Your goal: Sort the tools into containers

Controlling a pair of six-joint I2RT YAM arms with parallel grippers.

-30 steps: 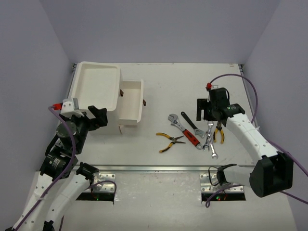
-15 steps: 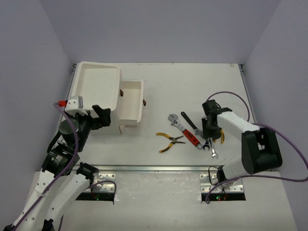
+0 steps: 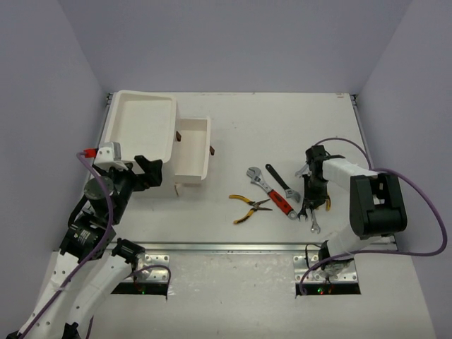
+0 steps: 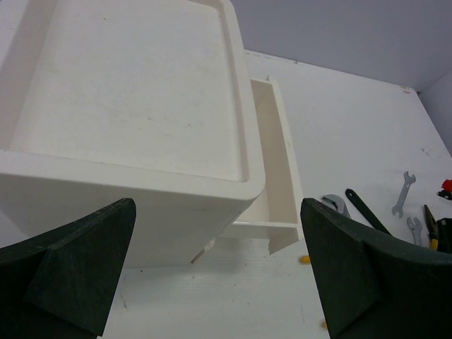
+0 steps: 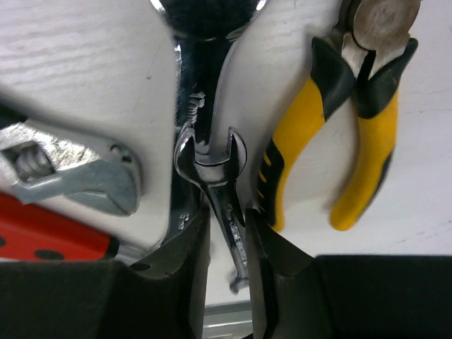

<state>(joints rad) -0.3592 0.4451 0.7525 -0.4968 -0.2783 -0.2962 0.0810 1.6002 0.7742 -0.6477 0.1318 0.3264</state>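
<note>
Right gripper is closing on the shank of a silver spanner lying flat on the table, its jaws on both sides. By the look of it, the sorting has barely begun.

Well away to this gripper's left, across bare tabletop, stands the white box. No tool shows in its tray top, and none shows in the open drawer pulled out toward the gripper. The left gripper hovers at the box's near corner, jaws spread wide and holding nothing.

Every tool in view lies on the table around the right gripper. The red-handled adjustable wrench is just to one side of the fingers and the yellow-handled pliers just to the other. The black wrench lies between the red one and the gripper, and a second pair of pliers lies further toward the box.

Room at the grasp is tight. The spanner's open end overlaps a second spanner, so a lift could drag that one along. The route leftward to the drawer looks open, while the table's right edge sits near on the far side of the pliers.
</note>
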